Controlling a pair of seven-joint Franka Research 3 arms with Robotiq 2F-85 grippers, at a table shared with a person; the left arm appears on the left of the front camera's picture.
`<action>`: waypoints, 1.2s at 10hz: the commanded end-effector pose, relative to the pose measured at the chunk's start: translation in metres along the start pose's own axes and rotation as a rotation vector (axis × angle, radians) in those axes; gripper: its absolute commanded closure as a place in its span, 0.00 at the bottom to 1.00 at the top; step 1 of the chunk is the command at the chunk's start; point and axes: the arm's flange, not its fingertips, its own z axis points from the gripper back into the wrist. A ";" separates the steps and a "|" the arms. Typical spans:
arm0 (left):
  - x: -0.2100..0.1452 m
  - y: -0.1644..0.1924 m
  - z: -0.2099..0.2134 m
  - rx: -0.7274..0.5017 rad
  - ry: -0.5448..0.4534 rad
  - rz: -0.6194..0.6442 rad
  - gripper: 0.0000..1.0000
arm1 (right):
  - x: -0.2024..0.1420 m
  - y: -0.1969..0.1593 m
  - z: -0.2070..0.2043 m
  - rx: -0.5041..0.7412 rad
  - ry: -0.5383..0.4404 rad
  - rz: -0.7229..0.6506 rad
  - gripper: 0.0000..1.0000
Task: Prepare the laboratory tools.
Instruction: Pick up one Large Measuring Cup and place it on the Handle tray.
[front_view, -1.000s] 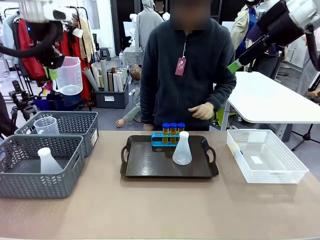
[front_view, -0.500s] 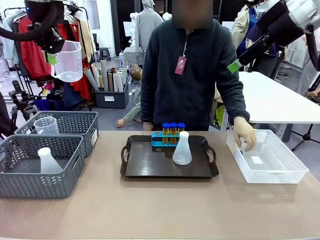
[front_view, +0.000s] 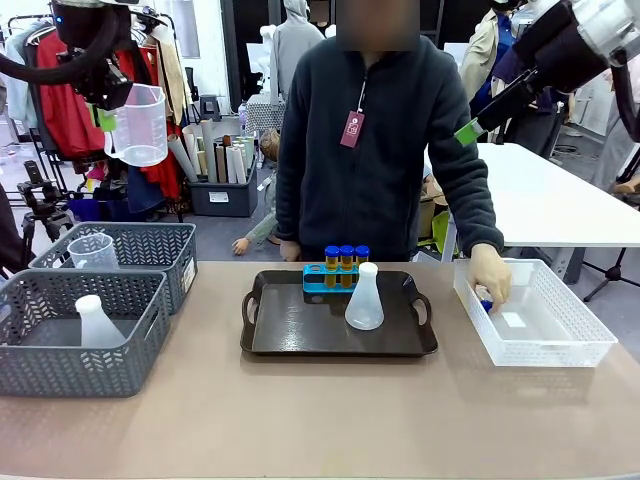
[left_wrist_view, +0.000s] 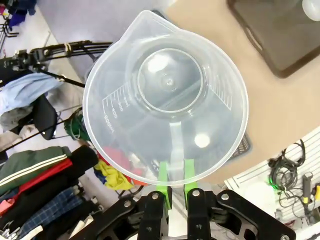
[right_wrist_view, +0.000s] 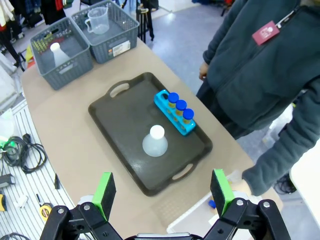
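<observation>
Down into the white lattice bin (front_view: 560, 352) right of the black tray (front_view: 262, 322) the person's hand (front_view: 490, 275) has sunk a little since half a second ago, closing over something small and blue; the raised beaker has barely shifted.

Two clear plastic measuring beakers with printed markings: the held beaker (front_view: 138, 125) hangs high up, far left of the tray, its handle clenched between the left gripper (left_wrist_view: 172, 172)'s green pads; the second beaker (front_view: 93, 250) stands in the farther grey mesh basket (front_view: 150, 248) left of the tray.

Two translucent white cone-shaped flasks: one flask (front_view: 364, 300) upright on the tray, the second flask (front_view: 98, 322) in the nearer grey mesh basket (front_view: 80, 376).

Three blue-capped tubes (front_view: 346, 257) of orange liquid stand in the small blue rack (front_view: 316, 281) at the tray's far edge.

The right gripper (right_wrist_view: 163, 190) hovers high up, right of the tray, jaws spread wide, empty.
</observation>
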 end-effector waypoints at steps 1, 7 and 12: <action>0.007 -0.006 -0.003 0.011 0.030 -0.114 1.00 | 0.000 0.000 0.001 0.000 -0.003 0.001 0.00; 0.063 -0.081 -0.054 -0.150 0.034 -0.460 1.00 | 0.000 0.000 0.001 0.000 -0.003 0.001 0.00; 0.099 -0.126 -0.126 -0.223 0.061 -0.670 1.00 | 0.000 0.000 0.001 0.000 -0.003 0.001 0.00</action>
